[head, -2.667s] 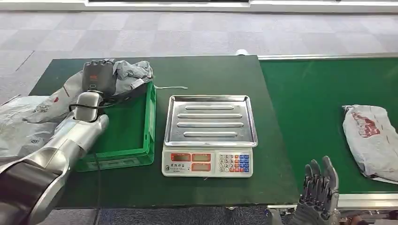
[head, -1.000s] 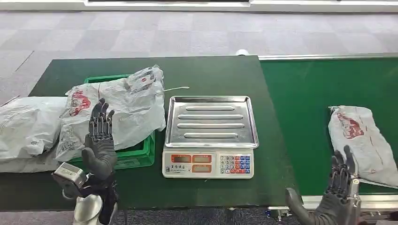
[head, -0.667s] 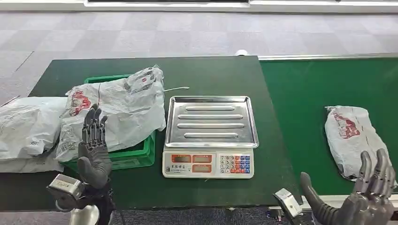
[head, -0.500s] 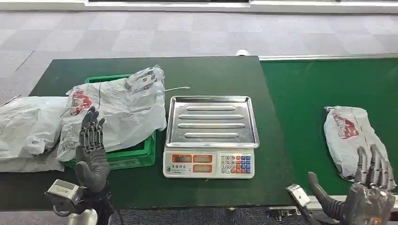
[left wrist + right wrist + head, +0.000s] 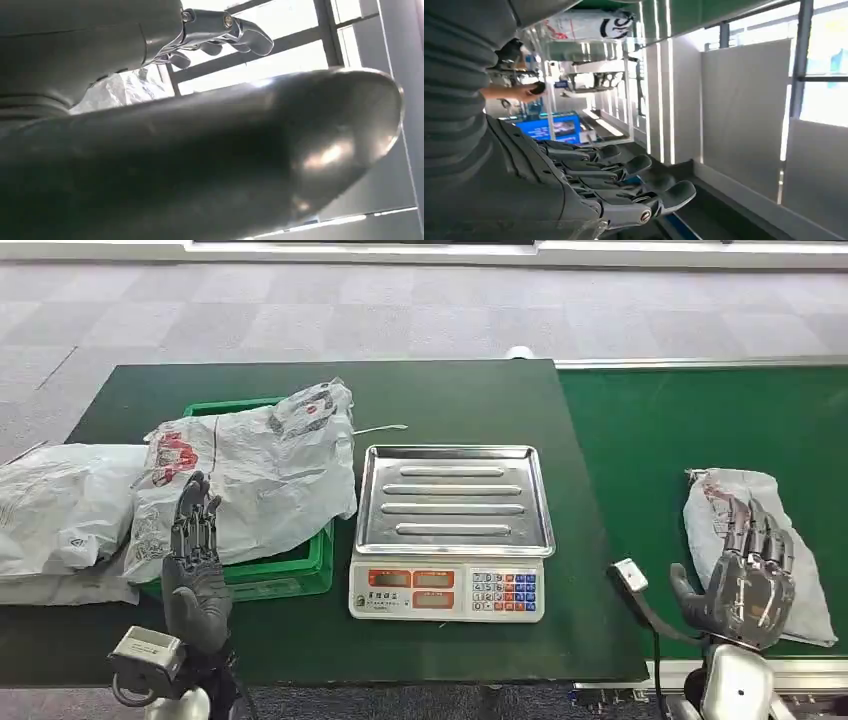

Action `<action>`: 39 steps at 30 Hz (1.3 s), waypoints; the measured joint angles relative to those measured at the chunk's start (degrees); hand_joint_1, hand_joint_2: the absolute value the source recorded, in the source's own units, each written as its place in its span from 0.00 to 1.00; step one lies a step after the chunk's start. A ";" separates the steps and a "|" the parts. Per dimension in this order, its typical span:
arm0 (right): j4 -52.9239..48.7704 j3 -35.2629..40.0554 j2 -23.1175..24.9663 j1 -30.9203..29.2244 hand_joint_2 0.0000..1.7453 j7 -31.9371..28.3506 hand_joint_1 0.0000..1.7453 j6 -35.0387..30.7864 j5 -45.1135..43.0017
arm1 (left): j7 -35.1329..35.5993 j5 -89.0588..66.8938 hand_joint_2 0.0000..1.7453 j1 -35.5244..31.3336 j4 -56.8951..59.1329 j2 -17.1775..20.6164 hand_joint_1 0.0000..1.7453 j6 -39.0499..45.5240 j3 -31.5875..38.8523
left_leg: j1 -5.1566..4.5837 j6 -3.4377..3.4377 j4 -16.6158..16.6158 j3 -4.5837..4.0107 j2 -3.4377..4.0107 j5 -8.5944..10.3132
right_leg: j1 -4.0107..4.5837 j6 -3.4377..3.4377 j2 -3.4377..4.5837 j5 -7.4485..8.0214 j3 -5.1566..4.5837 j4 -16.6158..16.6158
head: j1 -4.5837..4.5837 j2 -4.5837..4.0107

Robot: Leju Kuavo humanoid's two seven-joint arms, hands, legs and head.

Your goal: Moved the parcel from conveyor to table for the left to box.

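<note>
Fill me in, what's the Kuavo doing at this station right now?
Sorting parcels. The right hand is open over the grey parcel on the green conveyor, not yet gripping it. The left hand hangs open in front of the green crate, which already has a grey bag draped over it. The scale between them has nothing on its tray.
</note>
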 measured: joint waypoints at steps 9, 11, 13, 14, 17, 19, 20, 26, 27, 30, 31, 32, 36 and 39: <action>1.77 3.97 -3.10 -0.85 1.00 0.02 0.00 0.00 -0.04 | 0.00 0.00 0.00 0.03 0.02 0.26 0.00 0.00 0.00 | -0.04 0.03 0.01 -0.09 0.01 -0.01 | -0.04 0.02 -0.02 -0.01 -0.06 -0.02 | 0.00 0.02; 2.05 4.30 -3.30 -1.13 1.00 -0.35 0.00 0.07 -0.04 | 0.02 0.00 0.00 0.06 0.02 0.28 0.00 0.00 0.00 | -0.03 0.03 0.00 -0.12 0.01 -0.01 | -0.04 0.02 -0.01 0.00 -0.05 -0.02 | 0.00 0.02; 4.20 5.05 -3.21 -3.12 1.00 -3.09 0.00 0.68 -0.02 | 0.04 -0.11 0.00 0.25 0.02 0.39 0.00 0.09 0.00 | -0.03 0.01 0.00 -0.58 0.12 -0.03 | -0.04 0.02 0.08 0.01 -0.03 -0.01 | 0.00 0.02; 6.74 5.20 -3.02 -4.99 1.00 -5.60 0.00 0.51 -0.02 | 0.04 -0.13 0.00 0.32 0.06 0.50 0.00 0.20 -0.04 | -0.03 0.05 0.00 -0.51 0.23 -0.13 | -0.04 0.02 0.17 0.01 -0.05 -0.01 | 0.00 0.00; 16.96 4.65 -1.99 -11.94 1.00 -13.21 0.00 -2.53 -0.09 | 0.02 -0.15 0.00 0.38 0.30 0.98 0.00 0.94 -0.20 | -0.03 0.06 0.00 -0.37 0.36 -0.06 | -0.04 0.04 0.32 0.09 -0.08 -0.01 | 0.00 0.02; 25.72 3.82 -1.07 -18.45 1.00 -18.00 0.00 -4.55 -0.11 | 0.04 -0.85 0.00 0.38 0.44 1.36 0.00 2.43 -0.50 | -0.04 0.10 0.01 -0.11 0.40 0.11 | -0.05 0.07 0.35 0.26 -0.15 0.01 | 0.00 0.00; 28.20 3.58 -0.76 -22.02 1.00 -18.85 0.00 -4.72 -0.13 | 0.04 -1.12 0.00 0.38 0.50 1.42 0.00 2.87 -0.59 | -0.05 0.15 0.02 -0.16 0.39 0.21 | -0.05 0.07 0.35 0.33 -0.24 0.00 | 0.00 0.00; 50.78 0.17 1.97 -35.18 1.00 -20.87 0.00 -0.98 -0.92 | 0.42 -1.99 0.00 0.36 1.68 2.45 0.00 4.68 -1.42 | -0.06 0.13 0.04 -0.30 0.00 0.30 | -0.06 0.10 0.00 0.38 -0.28 0.00 | -0.02 0.02; 53.01 -0.64 2.12 -36.16 1.00 -20.94 0.00 -0.57 -1.14 | 0.44 -1.95 0.00 0.36 1.92 2.62 0.00 4.81 -1.42 | -0.06 0.11 0.04 -0.33 -0.04 0.31 | -0.06 0.10 -0.03 0.38 -0.29 0.01 | -0.02 0.02; 57.05 -1.82 2.49 -38.23 1.00 -21.16 0.00 -0.35 -1.20 | 0.46 -1.88 0.00 0.34 2.43 2.91 0.00 4.90 -1.42 | -0.06 0.10 0.04 -0.35 -0.02 0.30 | -0.05 0.09 0.01 0.38 -0.31 0.01 | -0.02 0.02; 58.15 -2.04 2.65 -38.70 1.00 -21.25 0.00 -0.35 -1.20 | 0.46 -1.88 0.00 0.31 2.60 3.02 0.00 4.90 -1.42 | -0.06 0.10 0.04 -0.35 -0.01 0.29 | -0.05 0.09 0.02 0.37 -0.32 0.01 | -0.02 0.00; 59.12 -2.30 2.80 -39.06 1.00 -21.24 0.00 -0.35 -1.20 | 0.46 -1.88 0.00 0.28 2.75 3.10 0.00 4.92 -1.42 | -0.06 0.10 0.04 -0.36 0.00 0.29 | -0.05 0.09 0.03 0.37 -0.33 0.01 | -0.02 0.02; 61.33 -2.65 3.30 -39.91 1.00 -21.24 0.00 -0.35 -1.20 | 0.46 -1.88 0.00 0.29 3.06 3.23 0.00 4.94 -1.42 | -0.06 0.11 0.04 -0.38 -0.02 0.29 | -0.05 0.09 -0.01 0.36 -0.34 0.00 | -0.02 0.02; 62.66 -3.00 3.59 -40.77 1.00 -20.61 0.00 1.94 -1.72 | 0.48 -1.88 0.00 0.25 3.32 3.37 0.00 4.94 -1.42 | -0.06 0.11 0.04 -0.37 -0.01 0.30 | -0.06 0.09 0.00 0.36 -0.35 0.00 | -0.02 0.02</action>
